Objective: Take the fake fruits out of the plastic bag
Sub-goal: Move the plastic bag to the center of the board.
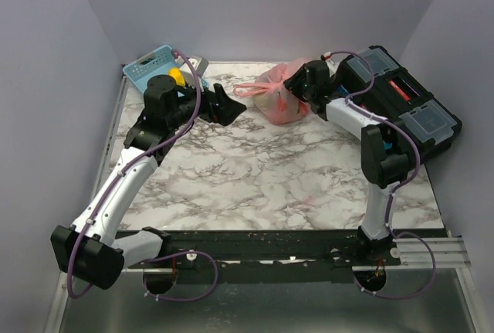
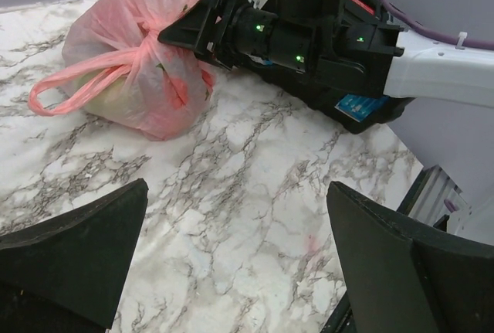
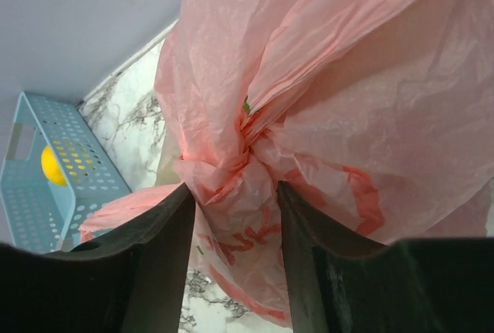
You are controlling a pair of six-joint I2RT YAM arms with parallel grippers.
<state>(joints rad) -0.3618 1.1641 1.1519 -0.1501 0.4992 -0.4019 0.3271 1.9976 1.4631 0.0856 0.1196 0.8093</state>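
Pinches the knot of the plastic bag [image 1: 278, 101] between the right gripper [image 3: 235, 188] fingers [image 3: 154, 263]; holds the left gripper [image 1: 230, 107] fingers [image 2: 77, 248] spread wide and empty above the marble table [image 1: 255, 178], near the bag. Shows the bag resting at far centre, between blue basket [image 1: 150, 66] and black toolbox [image 1: 405, 105]; fake fruits [image 2: 116, 101] inside discernible only as dim shapes.
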